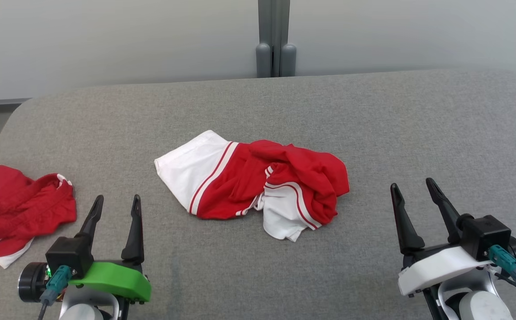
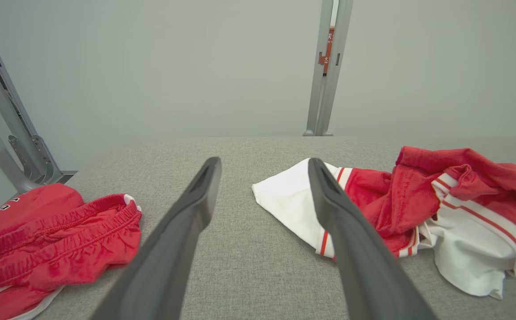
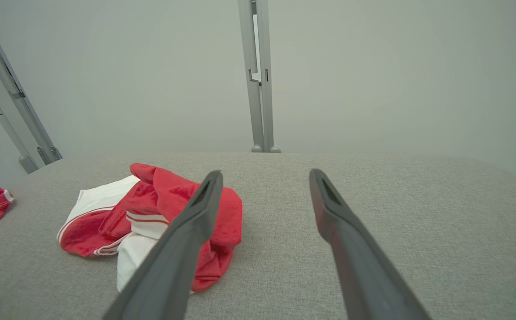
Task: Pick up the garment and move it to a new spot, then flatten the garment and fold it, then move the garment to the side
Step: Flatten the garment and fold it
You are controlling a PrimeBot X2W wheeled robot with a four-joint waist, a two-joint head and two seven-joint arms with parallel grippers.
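Head view shows the left end effector [image 1: 118, 198] at the near left of the grey tabletop [image 1: 373, 124], its jaws wide apart and holding nothing. The right end effector [image 1: 411, 184], at the near right, stands equally wide and empty. Between them, a little farther, the garment [image 1: 240, 182], red and white, lies crumpled, touching neither. A second red garment [image 1: 13, 204] lies at the left edge, near the left end effector.
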